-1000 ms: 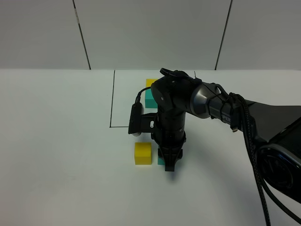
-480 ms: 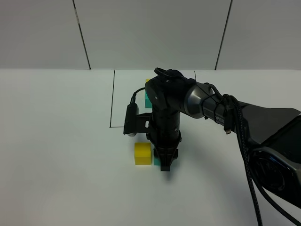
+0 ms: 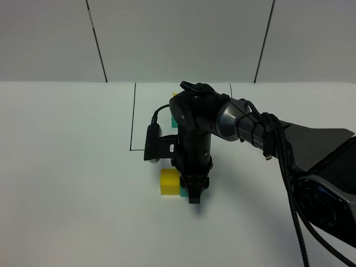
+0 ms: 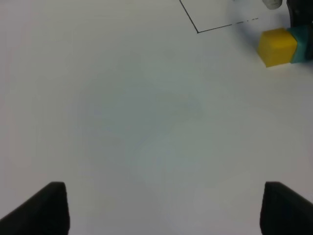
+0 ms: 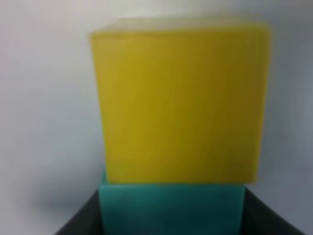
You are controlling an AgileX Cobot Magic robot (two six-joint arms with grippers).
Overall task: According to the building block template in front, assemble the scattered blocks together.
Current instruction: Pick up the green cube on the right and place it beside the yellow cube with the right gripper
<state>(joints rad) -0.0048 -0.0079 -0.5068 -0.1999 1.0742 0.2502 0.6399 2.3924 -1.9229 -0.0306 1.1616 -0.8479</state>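
Note:
The loose yellow cube (image 3: 168, 181) sits on the white table just in front of the black outline (image 3: 133, 117). The loose teal cube (image 3: 183, 192) touches its right side. My right gripper (image 3: 192, 192) points down and is shut on the teal cube. In the right wrist view the teal cube (image 5: 171, 210) sits between the dark fingers (image 5: 80, 220), pressed against the yellow cube (image 5: 178, 105). The template is mostly hidden behind the arm; only its teal edge (image 3: 175, 118) and a yellow sliver (image 3: 174, 95) show. My left gripper (image 4: 164, 210) is open and empty, far from the cubes (image 4: 277, 45).
The right arm (image 3: 239, 122) reaches across the middle from the right, with cables trailing to its base (image 3: 328, 183). The outline's corner (image 4: 197, 32) shows in the left wrist view. A panelled wall (image 3: 178, 39) stands behind the table.
My right gripper has moved left with the teal cube, closing the gap until it touches the yellow cube. The yellow cube has stayed in place.

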